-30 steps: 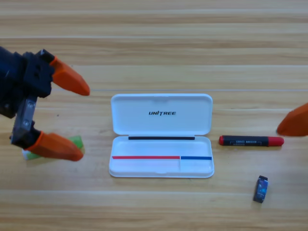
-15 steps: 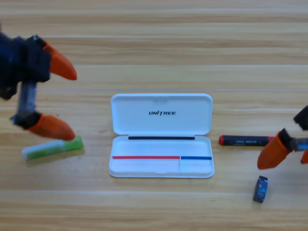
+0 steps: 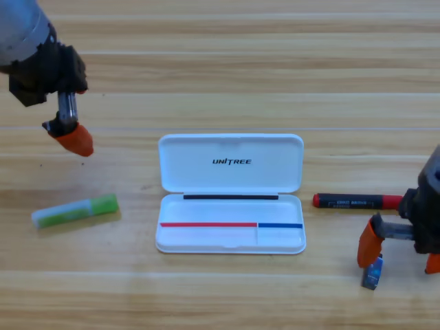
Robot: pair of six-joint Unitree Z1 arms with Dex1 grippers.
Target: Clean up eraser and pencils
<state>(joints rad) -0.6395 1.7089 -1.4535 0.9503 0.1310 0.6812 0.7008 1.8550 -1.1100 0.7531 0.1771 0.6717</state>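
Wood table (image 3: 227, 69) with a white case (image 3: 230, 194) lying open at its centre, lid flat toward 12 o'clock and tray toward 6 o'clock; the tray holds none of the loose items. At 9 o'clock from the case, well apart from it, the green pencil (image 3: 75, 211) lies almost level on the wood, whitish end pointing away from the case. At 3 o'clock, just beside the tray's edge, the red pencil (image 3: 357, 201) lies level, its far red end running in under the right arm. At about 4 o'clock from the case sits the eraser (image 3: 372, 271), upright in the picture and slightly tilted.

Right gripper (image 3: 399, 251) comes in from the right edge and hangs low over the eraser, jaws spread apart: one orange tip stands just above the eraser's top end, touching or nearly so, the other is cut by the picture's edge. It holds nothing.

Left gripper (image 3: 71, 137) is at 10 o'clock from the case, above the green pencil and well apart from it. Only one orange tip shows, so how far its jaws are parted cannot be told.
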